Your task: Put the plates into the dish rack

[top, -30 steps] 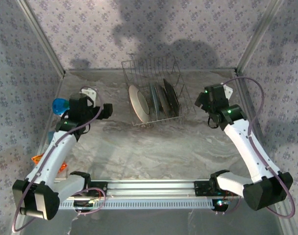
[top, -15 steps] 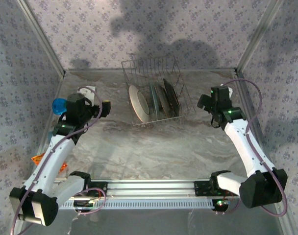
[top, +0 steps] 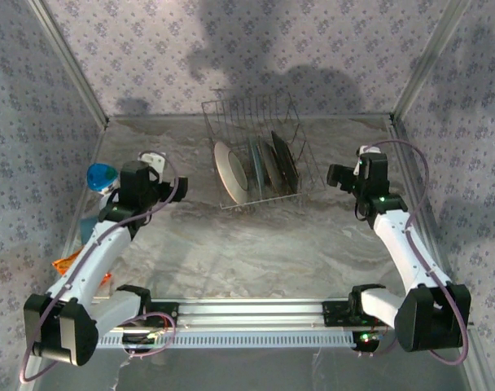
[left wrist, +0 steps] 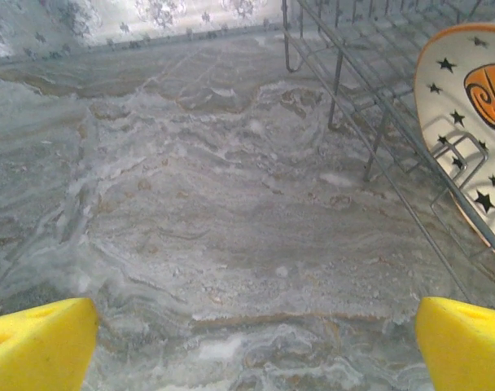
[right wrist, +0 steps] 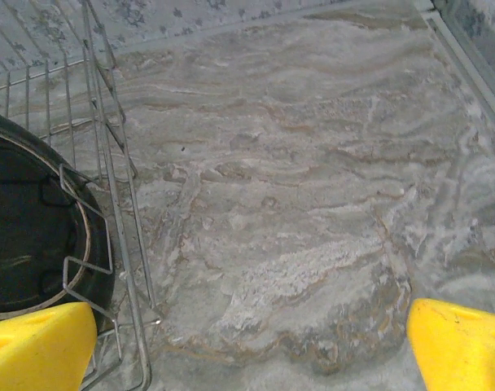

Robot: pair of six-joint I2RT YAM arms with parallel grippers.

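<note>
The table (top: 256, 244) carries the rack (top: 249, 116) at the middle of its far edge. All four plates (top: 260, 167) stand on edge between its prongs, cream plate (left wrist: 467, 122) at the left end and black plate (right wrist: 28, 228) at the right, so the loading looks done. The left gripper (top: 173, 189) hangs near the table's left edge and the right gripper (top: 339, 175) near its right edge, each facing the rack with jaws spread wide and empty, likely held clear because no plate lies loose to carry. A blue cup (top: 101, 175) sits by the left edge, outside the job.
</note>
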